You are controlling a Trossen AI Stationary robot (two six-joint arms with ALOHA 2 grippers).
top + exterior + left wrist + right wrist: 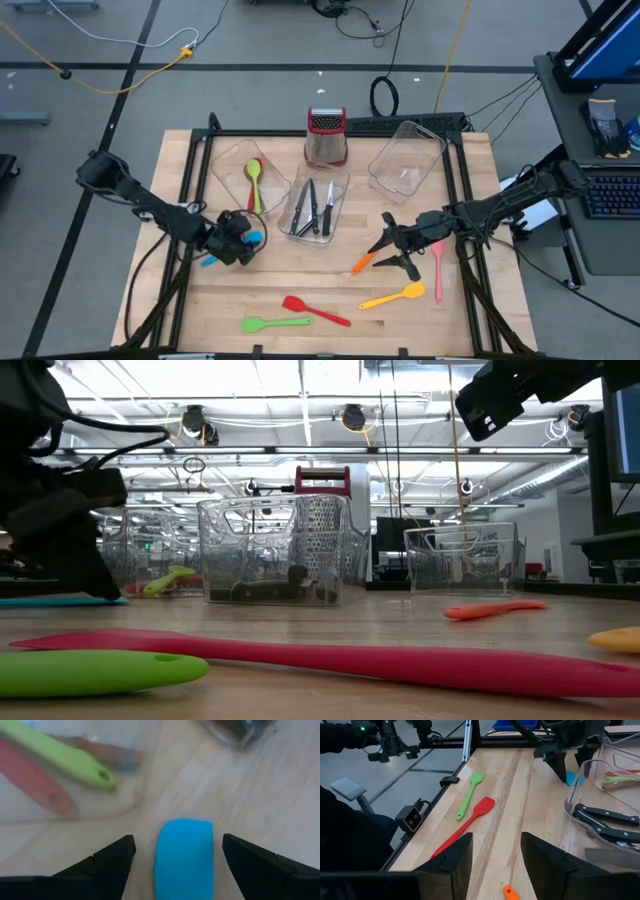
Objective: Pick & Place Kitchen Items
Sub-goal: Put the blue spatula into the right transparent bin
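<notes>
A blue spatula (255, 237) lies flat on the table at the left. My left gripper (238, 246) is low over it and open. Its fingers (117, 855) stand on either side of the blue blade (184, 857) with bare wood showing between them and the blade. My right gripper (385, 250) is open and empty, raised above the table near an orange spatula (362, 263). Red (315, 310), green (273, 324), yellow (395, 296) and pink (438, 265) spatulas lie loose on the table's near half.
Three clear tubs stand at the far middle: one (235, 165) holds a green and a red spoon, one (300, 225) holds black-handled knives, and one (405, 160) is empty. A steel grater with a red top (326, 135) stands behind them. A black frame (460, 180) edges the table.
</notes>
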